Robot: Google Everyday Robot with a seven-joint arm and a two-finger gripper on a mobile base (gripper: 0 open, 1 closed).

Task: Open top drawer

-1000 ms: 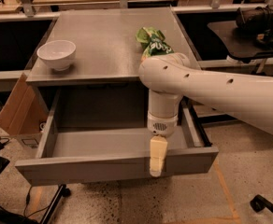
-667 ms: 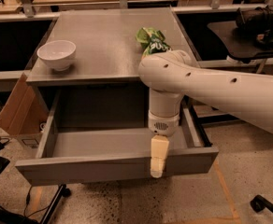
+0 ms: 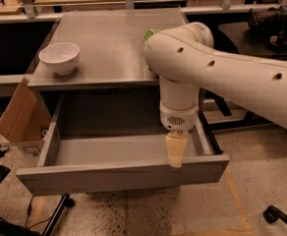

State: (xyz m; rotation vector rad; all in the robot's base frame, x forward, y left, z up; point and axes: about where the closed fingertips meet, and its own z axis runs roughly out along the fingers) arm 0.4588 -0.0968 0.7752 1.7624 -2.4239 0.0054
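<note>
The top drawer (image 3: 119,173) is a wide grey drawer with a flat, handleless front. It stands pulled far out from under the grey table top, showing a deep plain grey box inside. My gripper (image 3: 175,156) hangs from the white arm (image 3: 217,68) and points straight down, its cream fingertips at the top edge of the drawer front, right of the middle. Nothing shows inside the drawer.
A white bowl (image 3: 59,57) sits on the grey table top (image 3: 109,43) at the left. A green item (image 3: 149,34) is mostly hidden behind the arm. A cardboard box (image 3: 18,117) leans left of the drawer. Dark benches stand behind and to the right.
The arm now covers more of the green item and sits higher. The drawer stays pulled out and the gripper stays at its front edge.
</note>
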